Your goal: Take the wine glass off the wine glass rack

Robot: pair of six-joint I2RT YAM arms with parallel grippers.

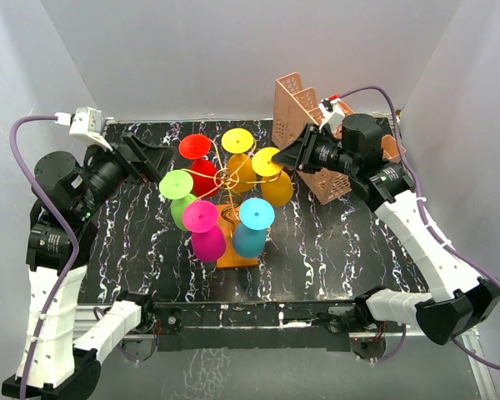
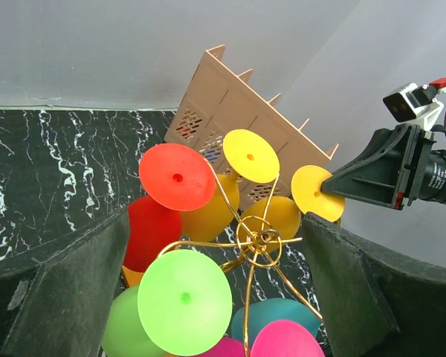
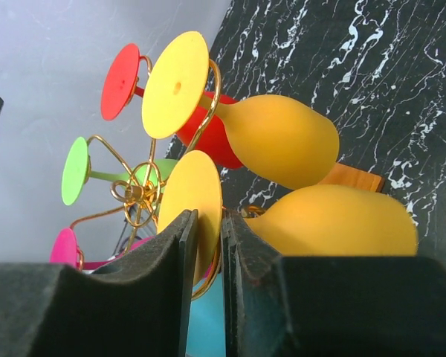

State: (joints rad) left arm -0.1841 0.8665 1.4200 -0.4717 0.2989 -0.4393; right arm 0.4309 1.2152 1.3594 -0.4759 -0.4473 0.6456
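The wine glass rack [image 1: 227,177], thin gold wire with scroll arms on an orange base [image 1: 237,254], stands mid-table and carries several coloured glasses hanging upside down. My right gripper [image 1: 293,158] has reached in from the right. In the right wrist view its jaws [image 3: 208,245] are closing on the flat foot of a yellow wine glass [image 3: 197,193], whose bowl [image 3: 334,223] hangs just beyond the right finger. This glass still sits in its wire arm. My left gripper [image 1: 154,158] is wide open left of the rack, its fingers [image 2: 67,290] apart and holding nothing.
A tall salmon-pink lattice crate [image 1: 304,117] leans at the back right, just behind my right wrist. Red [image 1: 202,167], green [image 1: 179,196], pink [image 1: 207,233], teal [image 1: 252,229] and a second yellow glass [image 1: 237,150] crowd the rack. White walls enclose the table.
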